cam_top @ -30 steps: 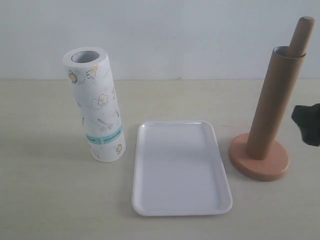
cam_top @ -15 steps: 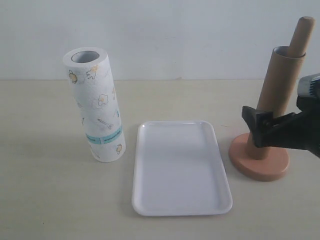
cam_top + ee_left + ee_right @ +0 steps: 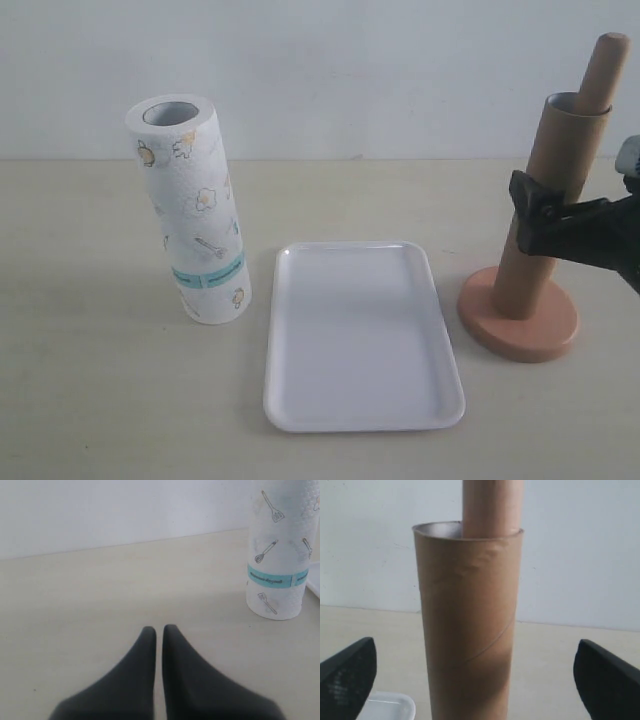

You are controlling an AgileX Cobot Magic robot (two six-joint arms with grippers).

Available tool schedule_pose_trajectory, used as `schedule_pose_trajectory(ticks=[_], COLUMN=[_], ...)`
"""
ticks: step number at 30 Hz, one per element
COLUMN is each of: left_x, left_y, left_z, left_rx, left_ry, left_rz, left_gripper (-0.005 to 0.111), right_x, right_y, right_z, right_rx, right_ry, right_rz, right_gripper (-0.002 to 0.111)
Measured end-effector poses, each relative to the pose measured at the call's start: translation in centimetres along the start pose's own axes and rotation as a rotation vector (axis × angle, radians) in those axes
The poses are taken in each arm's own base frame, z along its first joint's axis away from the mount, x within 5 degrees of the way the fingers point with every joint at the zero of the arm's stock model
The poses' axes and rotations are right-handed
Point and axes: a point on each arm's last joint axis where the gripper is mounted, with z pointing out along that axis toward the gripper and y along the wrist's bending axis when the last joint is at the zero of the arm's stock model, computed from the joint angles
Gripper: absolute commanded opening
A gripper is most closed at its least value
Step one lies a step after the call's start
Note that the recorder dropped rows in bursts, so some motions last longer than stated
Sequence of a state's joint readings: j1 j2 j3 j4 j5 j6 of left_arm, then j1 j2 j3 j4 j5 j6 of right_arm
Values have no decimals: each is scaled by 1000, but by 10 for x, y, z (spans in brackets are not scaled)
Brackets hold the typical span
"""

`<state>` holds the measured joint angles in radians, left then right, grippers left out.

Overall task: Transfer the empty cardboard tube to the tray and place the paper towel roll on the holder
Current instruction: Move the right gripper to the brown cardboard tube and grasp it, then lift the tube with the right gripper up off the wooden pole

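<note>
The empty cardboard tube (image 3: 546, 200) (image 3: 467, 625) stands slipped over the rod of the wooden holder (image 3: 518, 325), whose rounded rod top (image 3: 606, 65) sticks out above it. My right gripper (image 3: 545, 220) (image 3: 472, 680) is open, its jaws wide apart on either side of the tube at mid-height, not touching it. The white tray (image 3: 360, 335) lies flat in the middle. The paper towel roll (image 3: 190, 205) (image 3: 280, 550) stands upright at the left. My left gripper (image 3: 159, 632) is shut on nothing, low over the table, short of the roll.
A pale wall rises behind the beige table (image 3: 90, 400). A corner of the tray (image 3: 390, 707) shows beside the tube in the right wrist view.
My right gripper has come in from the right edge and moved left, so its jaws now flank the tube at mid-height. Roll, tray and holder have not moved.
</note>
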<state>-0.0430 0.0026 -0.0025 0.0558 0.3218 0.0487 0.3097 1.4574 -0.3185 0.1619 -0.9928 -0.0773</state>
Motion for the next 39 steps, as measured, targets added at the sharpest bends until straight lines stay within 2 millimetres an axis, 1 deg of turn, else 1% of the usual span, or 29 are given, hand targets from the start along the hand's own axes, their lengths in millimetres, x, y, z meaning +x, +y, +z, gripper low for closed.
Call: schedule_pose_trajectory(ticks=[2,5,8,9,10,11,12,13,15,17,20,33,36,39], left_x=[0,0,0,0,0,0,0,0,0,0,0,0,0,0], left_y=[0,0,0,0,0,0,0,0,0,0,0,0,0,0], left_z=[0,0,0,0,0,0,0,0,0,0,0,0,0,0], left_rx=[0,0,0,0,0,0,0,0,0,0,0,0,0,0], left_ry=[0,0,0,0,0,0,0,0,0,0,0,0,0,0], left_rz=[0,0,0,0,0,0,0,0,0,0,0,0,0,0], left_gripper=[4,4,4,4,4,4,4,4,4,4,4,4,4,4], right_x=[-1,-3,0,1,3,4,5,6,6,5,6,6,4,1], right_y=[0,2,2,2,3,3,5,5,6,6,5,3,3,4], right_z=[3,16,20,22,26,29,32,34,35,36,37,37,37,37], right_rx=[2,2,7,8,10,5,-4,-7,-16,-13,3,20,23,8], right_ry=[-5,-13,-7,0,7,11,13,18,20,18,21,17,-2,-39], right_rz=[-2,-24,-28,-30,-35,-38,-46,-49,-54,-51,-42,-20,-17,-54], right_gripper=[105,105,105,102,96,83,74,61,32,0,3,3,3,3])
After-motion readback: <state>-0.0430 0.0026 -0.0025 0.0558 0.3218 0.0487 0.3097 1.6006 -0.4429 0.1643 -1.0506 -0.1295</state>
